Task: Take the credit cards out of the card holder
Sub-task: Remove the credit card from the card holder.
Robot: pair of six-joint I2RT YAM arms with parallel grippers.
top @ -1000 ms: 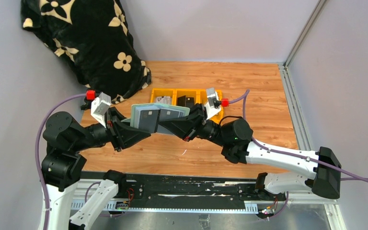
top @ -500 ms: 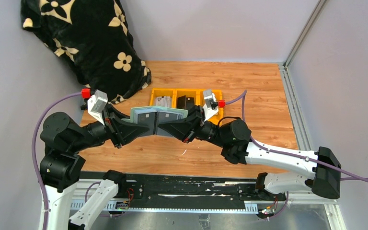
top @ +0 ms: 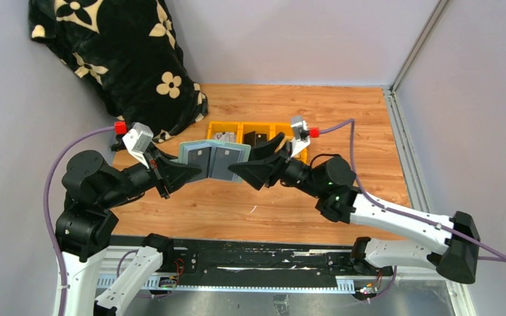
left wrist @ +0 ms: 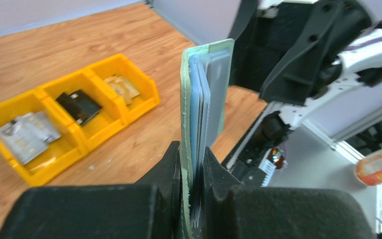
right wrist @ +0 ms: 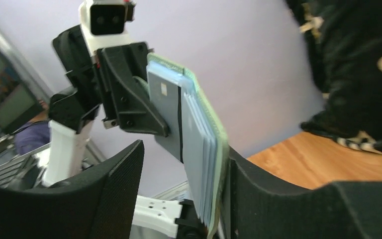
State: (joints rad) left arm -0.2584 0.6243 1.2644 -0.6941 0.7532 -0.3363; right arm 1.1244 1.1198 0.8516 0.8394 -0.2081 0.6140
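the card holder [top: 212, 160] hangs open above the worktop [top: 359, 118]. your left claw [left wrist: 193, 149] pinches one soft flap, and the right claw [right wrist: 181, 164] is spread around the other. the cards [right wrist: 196, 149] seem stiff and slick, so pinch their exposed edges.

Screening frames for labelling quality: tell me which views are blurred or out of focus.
Top external: sharp, evenly lit, card holder clear. Left wrist: left gripper soft up close, yellow bins sharper. Right wrist: black flowered cloth blurred at the right edge.
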